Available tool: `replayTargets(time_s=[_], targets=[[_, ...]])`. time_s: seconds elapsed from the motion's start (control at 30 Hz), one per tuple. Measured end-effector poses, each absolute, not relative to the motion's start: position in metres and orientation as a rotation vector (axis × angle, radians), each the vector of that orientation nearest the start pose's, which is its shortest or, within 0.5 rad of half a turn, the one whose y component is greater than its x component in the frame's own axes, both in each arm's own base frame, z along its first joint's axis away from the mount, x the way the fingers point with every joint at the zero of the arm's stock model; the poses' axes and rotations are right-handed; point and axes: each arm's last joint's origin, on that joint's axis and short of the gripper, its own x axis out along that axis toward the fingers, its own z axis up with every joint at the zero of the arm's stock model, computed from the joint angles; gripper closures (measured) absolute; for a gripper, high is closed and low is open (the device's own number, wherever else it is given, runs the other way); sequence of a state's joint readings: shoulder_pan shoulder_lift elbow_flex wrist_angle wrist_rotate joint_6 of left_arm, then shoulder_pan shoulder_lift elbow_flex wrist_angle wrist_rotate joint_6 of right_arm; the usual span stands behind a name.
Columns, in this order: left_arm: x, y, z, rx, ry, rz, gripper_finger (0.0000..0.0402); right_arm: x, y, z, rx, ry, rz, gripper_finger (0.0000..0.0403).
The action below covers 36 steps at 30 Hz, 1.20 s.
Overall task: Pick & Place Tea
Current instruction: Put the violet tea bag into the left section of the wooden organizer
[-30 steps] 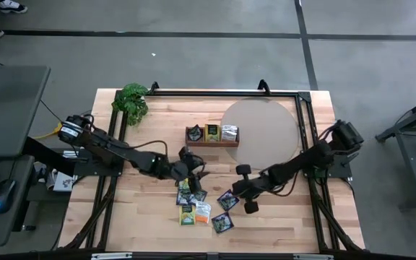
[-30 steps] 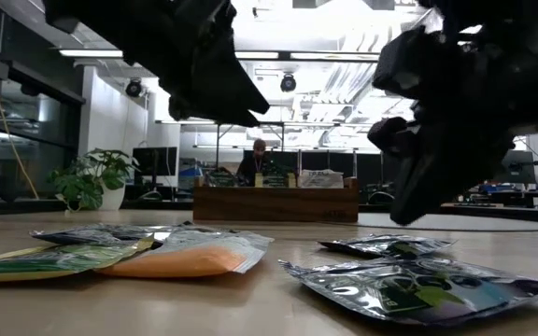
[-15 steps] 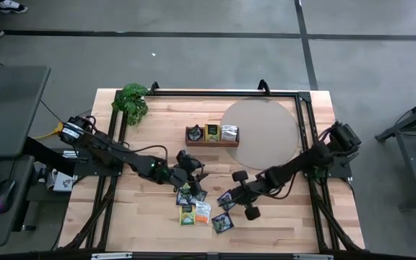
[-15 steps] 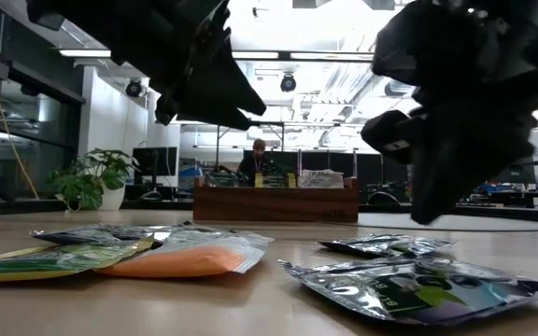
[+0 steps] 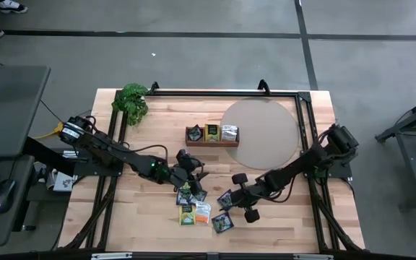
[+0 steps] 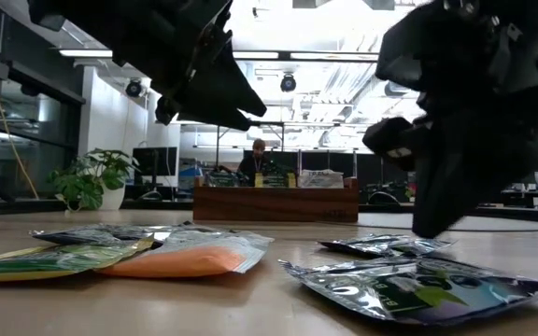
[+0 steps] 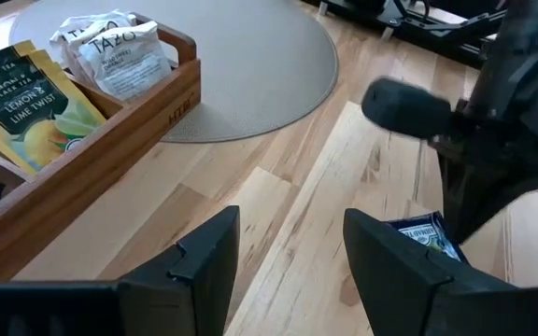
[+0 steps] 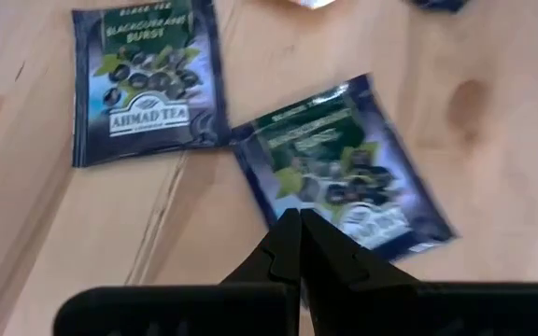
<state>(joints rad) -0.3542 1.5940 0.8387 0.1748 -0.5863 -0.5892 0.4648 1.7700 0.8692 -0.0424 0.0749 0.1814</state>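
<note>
1. Currently the right hand (image 8: 299, 245) hangs with fingers pressed together over a dark blue foil sachet (image 8: 348, 166), well in front of the brown wooden tray (image 5: 212, 135).
2. Nearer that tray, the left hand (image 7: 288, 252) hovers with fingers spread, empty.
3. Other sachets (image 5: 193, 204) lie loose on the wooden surface (image 5: 150, 217).

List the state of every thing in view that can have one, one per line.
Left claw: open, empty, above the table.
Right claw: shut, empty, tips over a dark sachet.
Second dark sachet: flat on the table, untouched.
Wooden tray: sachets in all three compartments.
Orange sachet: flat in the loose pile.
</note>
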Motion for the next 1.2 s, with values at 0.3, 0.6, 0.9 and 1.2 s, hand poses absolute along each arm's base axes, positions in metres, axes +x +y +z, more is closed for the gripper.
replayTargets(time_s=[0.3, 0.6, 0.9, 1.2], targets=[[0.308, -0.097, 0.193, -0.309, 0.433, 0.367, 0.0211, 0.299, 0.147, 0.115, -0.053, 0.954, 0.244, 0.0403], [0.308, -0.097, 0.193, -0.405, 0.414, 0.390, 0.0211, 0.306, 0.129, 0.114, 0.101, 0.919, -0.051, 0.0403], [0.313, -0.095, 0.177, -0.637, 0.398, 0.474, 0.0211, 0.314, 0.110, 0.114, 0.186, 0.841, -0.248, 0.0403], [0.323, -0.082, 0.149, -0.897, 0.419, 0.583, 0.0211, 0.320, 0.103, 0.107, 0.210, 0.809, -0.313, 0.0403]])
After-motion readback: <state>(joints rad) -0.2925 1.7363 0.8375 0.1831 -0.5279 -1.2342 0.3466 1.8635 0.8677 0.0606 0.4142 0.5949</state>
